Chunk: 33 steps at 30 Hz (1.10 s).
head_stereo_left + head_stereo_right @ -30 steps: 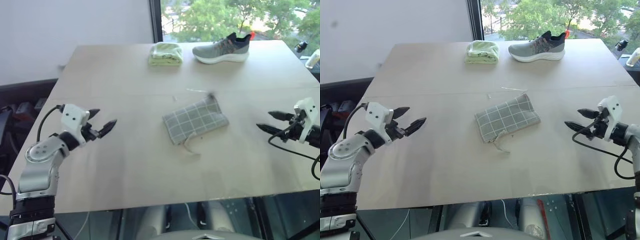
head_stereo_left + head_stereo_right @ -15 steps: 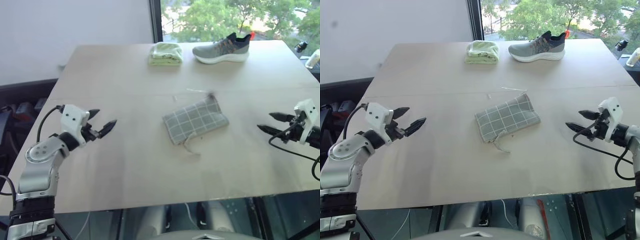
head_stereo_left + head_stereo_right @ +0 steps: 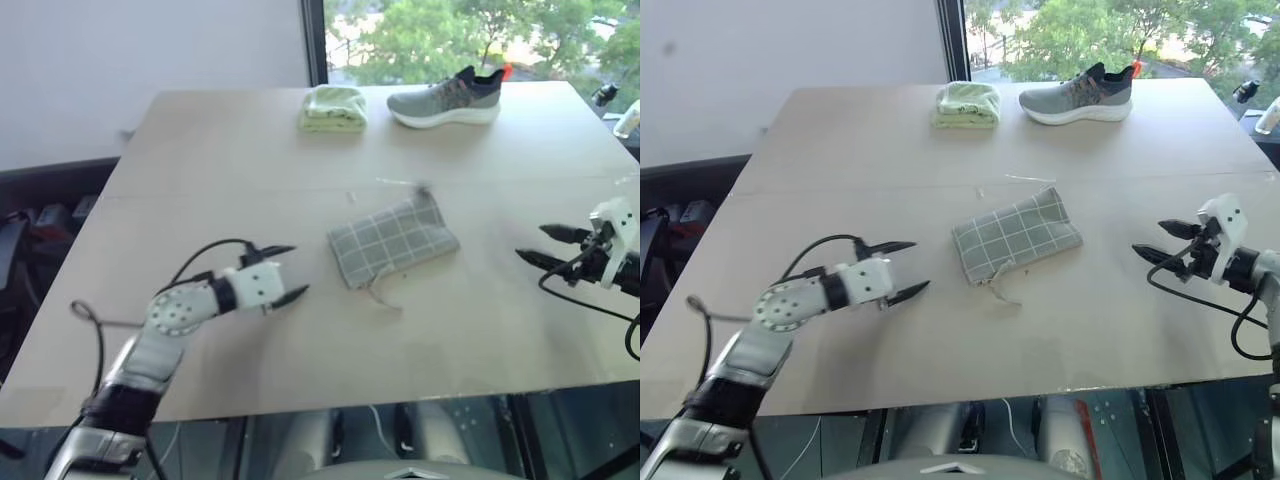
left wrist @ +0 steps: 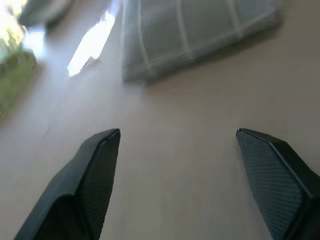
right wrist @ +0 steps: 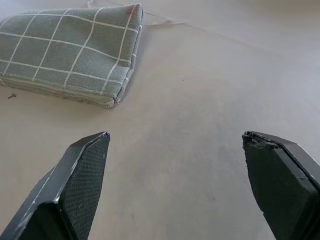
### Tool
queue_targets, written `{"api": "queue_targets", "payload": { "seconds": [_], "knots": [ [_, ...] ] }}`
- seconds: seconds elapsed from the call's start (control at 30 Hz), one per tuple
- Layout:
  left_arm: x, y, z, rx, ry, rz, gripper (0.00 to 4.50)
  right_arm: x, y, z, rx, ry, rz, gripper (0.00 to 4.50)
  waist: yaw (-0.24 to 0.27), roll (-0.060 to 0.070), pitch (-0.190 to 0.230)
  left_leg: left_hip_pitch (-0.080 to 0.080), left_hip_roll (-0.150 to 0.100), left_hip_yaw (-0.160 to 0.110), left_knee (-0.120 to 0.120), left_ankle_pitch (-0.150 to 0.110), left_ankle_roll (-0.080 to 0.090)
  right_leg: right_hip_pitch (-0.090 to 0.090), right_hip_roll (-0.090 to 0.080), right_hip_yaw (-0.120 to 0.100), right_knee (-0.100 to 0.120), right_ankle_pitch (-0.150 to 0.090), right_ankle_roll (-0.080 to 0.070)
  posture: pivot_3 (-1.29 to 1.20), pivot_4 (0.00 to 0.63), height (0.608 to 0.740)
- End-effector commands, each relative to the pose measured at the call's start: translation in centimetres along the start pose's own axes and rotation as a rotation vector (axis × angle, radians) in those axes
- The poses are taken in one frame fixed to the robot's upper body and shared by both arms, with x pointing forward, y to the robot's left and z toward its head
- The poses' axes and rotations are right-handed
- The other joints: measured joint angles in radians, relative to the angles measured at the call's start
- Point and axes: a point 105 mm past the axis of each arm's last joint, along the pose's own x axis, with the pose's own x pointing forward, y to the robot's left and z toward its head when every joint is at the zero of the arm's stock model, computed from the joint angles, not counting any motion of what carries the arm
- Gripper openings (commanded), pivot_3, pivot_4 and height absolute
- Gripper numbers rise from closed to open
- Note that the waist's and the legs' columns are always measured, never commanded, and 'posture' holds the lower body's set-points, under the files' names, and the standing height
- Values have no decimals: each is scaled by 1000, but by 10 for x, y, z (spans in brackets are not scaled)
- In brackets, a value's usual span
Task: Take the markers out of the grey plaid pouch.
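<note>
the grey plaid pouch (image 3: 1015,235) lies flat mid-table, markers judged to be inside. the left gripper (image 3: 902,270) is spread wide and empty near it, the right gripper (image 3: 1158,242) likewise, farther off. the approach is judged in hand; next the pouch must be pinned and opened.

Both head views look forward and down from high over the pale wooden surface (image 3: 250,150), taking in its full width up to the window. Each wrist camera sits low and close, looking along its own claw. All four views share the flat grey fabric pouch with white grid lines (image 3: 1015,236).
</note>
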Motion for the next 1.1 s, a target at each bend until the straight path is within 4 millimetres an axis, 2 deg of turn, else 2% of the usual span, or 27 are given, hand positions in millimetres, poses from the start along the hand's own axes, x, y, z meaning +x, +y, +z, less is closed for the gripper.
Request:
{"api": "queue_targets", "payload": {
  "seconds": [0.03,0.13,0.3,0.43,0.53,0.6,0.63,0.73,0.77,0.87,1.0,1.1],
  "knots": [
    [33,-16,17,203,-140,-60,3835,5,15,12,-23,-50,47,4297,4,1,-1,0,0,0,0,0,0,0,0,0,0,0,0,0,150,740],
    [58,-22,27,296,-230,-87,3835,13,33,8,-1,-54,93,4297,4,1,-1,0,-1,0,1,0,0,0,0,0,0,0,1,0,150,740],
    [86,-33,37,411,-306,-144,3835,25,61,5,36,-79,141,4297,12,1,-1,-1,-3,1,2,0,1,1,0,0,0,2,4,0,150,740],
    [100,-26,39,459,-314,-111,3835,33,90,3,61,-88,197,4297,24,1,-2,0,-3,0,6,0,2,4,1,-4,0,4,7,0,150,740],
    [104,-20,41,472,-327,-79,3006,38,107,1,82,-80,225,4297,23,1,-2,2,-3,-2,11,-1,4,9,5,-7,0,4,8,0,150,740],
    [106,-17,43,474,-337,-63,2118,41,117,-1,98,-70,236,4297,23,1,-2,1,-3,-1,15,-3,6,10,5,-7,0,5,10,0,150,740],
    [106,-17,44,475,-341,-61,1490,43,119,-2,114,-71,236,4297,23,1,-2,2,-3,-2,16,-3,6,12,5,-7,-1,5,10,0,150,740],
    [109,-19,48,461,-361,-51,190,48,129,4,224,-107,254,4297,23,1,-2,6,-3,-2,16,-3,6,16,1,-7,-2,5,11,0,150,740],
    [109,-20,49,459,-366,-50,40,50,131,2,242,-97,251,4297,24,2,-3,7,-3,-2,16,-3,6,17,0,-7,-1,5,11,0,150,740],
    [110,-23,51,456,-376,-49,40,54,132,-5,257,-46,234,4297,25,3,-4,7,-3,-2,16,-3,6,17,-1,-8,-1,5,11,0,150,740],
    [111,-23,55,447,-390,-39,40,66,136,0,405,-64,227,4297,24,3,-4,7,-3,-2,16,-3,6,17,-1,-8,-1,5,11,0,150,740],
    [111,-23,57,446,-396,-35,40,72,139,1,449,-58,232,4297,26,4,-5,7,-3,-3,16,-3,6,17,-2,-8,-1,5,11,0,150,740]
  ]
}}
